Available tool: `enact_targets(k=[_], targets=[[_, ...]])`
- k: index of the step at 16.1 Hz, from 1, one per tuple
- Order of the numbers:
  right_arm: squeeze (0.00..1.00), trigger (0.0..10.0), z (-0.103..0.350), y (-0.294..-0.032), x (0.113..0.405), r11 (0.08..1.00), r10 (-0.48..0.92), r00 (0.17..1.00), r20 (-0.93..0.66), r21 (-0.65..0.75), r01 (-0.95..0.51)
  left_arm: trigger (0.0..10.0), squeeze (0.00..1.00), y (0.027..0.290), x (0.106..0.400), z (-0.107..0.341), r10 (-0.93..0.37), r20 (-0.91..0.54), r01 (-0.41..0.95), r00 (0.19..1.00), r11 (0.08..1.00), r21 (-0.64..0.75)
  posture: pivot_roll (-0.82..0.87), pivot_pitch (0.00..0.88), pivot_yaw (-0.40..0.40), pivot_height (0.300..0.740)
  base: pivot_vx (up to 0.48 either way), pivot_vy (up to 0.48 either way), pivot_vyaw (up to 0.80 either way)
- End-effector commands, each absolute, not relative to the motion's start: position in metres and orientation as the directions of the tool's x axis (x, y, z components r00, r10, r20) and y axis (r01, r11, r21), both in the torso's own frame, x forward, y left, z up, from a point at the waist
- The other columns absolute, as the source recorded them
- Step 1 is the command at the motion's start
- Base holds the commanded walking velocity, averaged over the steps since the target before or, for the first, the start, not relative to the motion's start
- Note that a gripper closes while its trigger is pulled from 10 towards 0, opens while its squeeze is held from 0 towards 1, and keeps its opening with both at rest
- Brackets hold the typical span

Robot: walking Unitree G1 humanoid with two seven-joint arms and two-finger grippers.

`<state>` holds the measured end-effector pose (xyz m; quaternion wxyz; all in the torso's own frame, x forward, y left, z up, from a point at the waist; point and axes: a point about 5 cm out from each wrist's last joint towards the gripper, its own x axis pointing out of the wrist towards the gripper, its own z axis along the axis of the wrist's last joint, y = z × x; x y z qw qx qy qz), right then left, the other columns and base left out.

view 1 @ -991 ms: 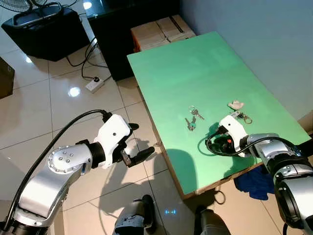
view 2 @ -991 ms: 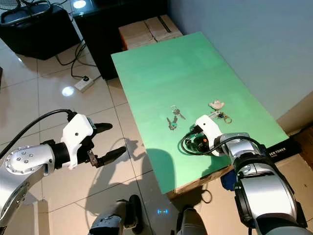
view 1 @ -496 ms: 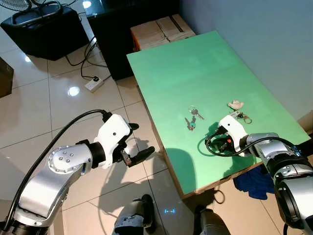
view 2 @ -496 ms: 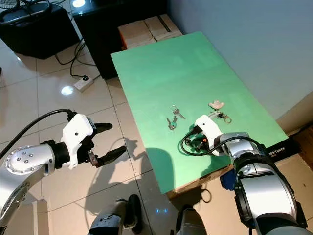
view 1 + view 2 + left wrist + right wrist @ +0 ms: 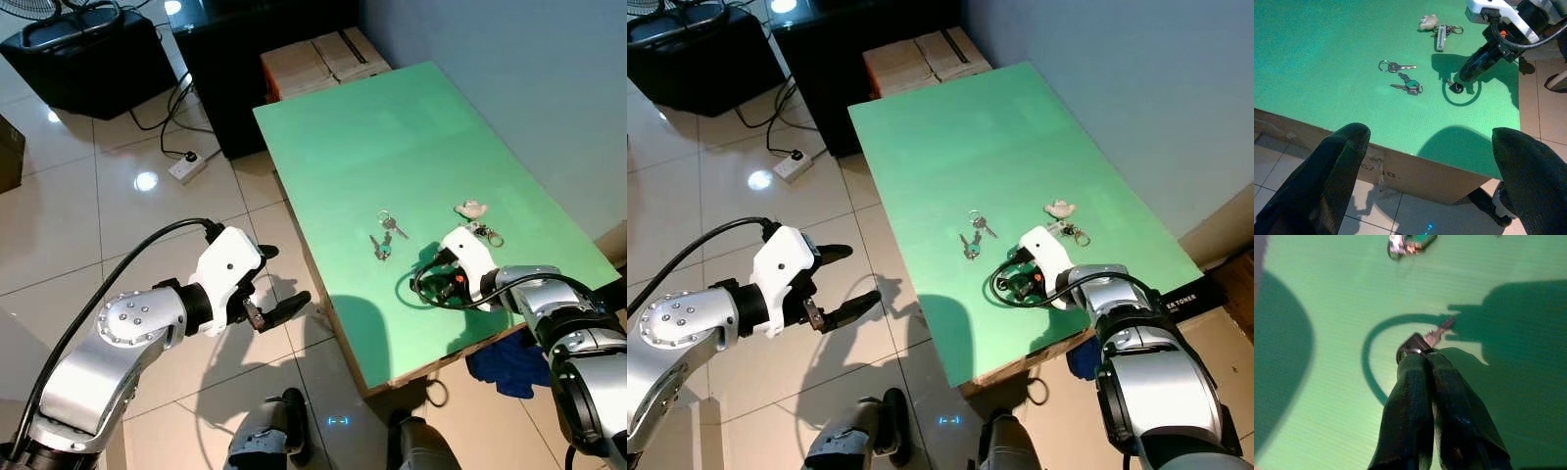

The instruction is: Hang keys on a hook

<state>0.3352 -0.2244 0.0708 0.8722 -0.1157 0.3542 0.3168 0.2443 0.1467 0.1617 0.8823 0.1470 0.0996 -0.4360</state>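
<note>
Head views: a green-topped rectangular table [image 5: 392,127] stands on a white tiled floor [image 5: 88,225]. The right gripper [image 5: 1021,283] rests low on the table near its front edge. A small bunch of silver keys with a green tag [image 5: 383,236] lies just beyond it, and a second key set with a cream-coloured fob [image 5: 474,217] lies near the right edge. The left gripper [image 5: 277,284] hangs over the floor, fingers spread.

Left wrist view: the two black fingers [image 5: 1327,176] stand wide apart, holding nothing; the table and both key sets lie ahead.

Right wrist view: the fingers [image 5: 1410,396] are pressed together at the tips on a black-headed key [image 5: 1422,340] lying on the table.
</note>
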Motion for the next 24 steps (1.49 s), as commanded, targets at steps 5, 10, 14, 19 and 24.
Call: enact_targets(k=[5, 10, 14, 19, 24], targets=[[0.0, 0.0, 0.097, -0.231, 0.344, 0.773, 0.589, 0.62, -0.518, 0.14, -0.618, 10.0, 0.0, 0.147, 0.241, 0.161, -0.736, -0.298, 0.793, 0.608, 0.585, 0.171, 0.04, 0.266, 0.074, 0.74, 0.0, 0.0, 0.0], [0.0, 3.1, 0.089, -0.231, 0.341, 0.76, 0.529, 0.62, -0.58, -0.002, -0.65, 10.0, 0.0, 0.148, 0.244, 0.162, -0.738, -0.304, 0.797, 0.602, 0.577, 0.178, 0.04, 0.272, 0.097, 0.74, 0.0, 0.0, 0.0], [1.0, 10.0, 0.087, -0.229, 0.343, 0.77, 0.488, 0.615, -0.619, -0.026, -0.638, 10.0, 0.0, 0.148, 0.242, 0.163, -0.743, -0.311, 0.804, 0.593, 0.568, 0.178, 0.05, 0.283, 0.102, 0.74, 0.0, 0.0, 0.0], [1.0, 10.0, 0.087, -0.225, 0.343, 0.742, 0.514, 0.561, -0.649, 0.009, -0.67, 10.0, 0.0, 0.151, 0.233, 0.163, -0.738, -0.322, 0.803, 0.593, 0.572, 0.168, 0.06, 0.311, 0.075, 0.74, 0.0, 0.0, 0.0], [1.0, 10.0, 0.086, -0.222, 0.343, 0.726, 0.532, 0.535, -0.657, 0.028, -0.687, 10.0, 0.0, 0.151, 0.228, 0.163, -0.737, -0.324, 0.802, 0.594, 0.575, 0.162, 0.06, 0.32, 0.064, 0.74, 0.0, 0.0, 0.0]])
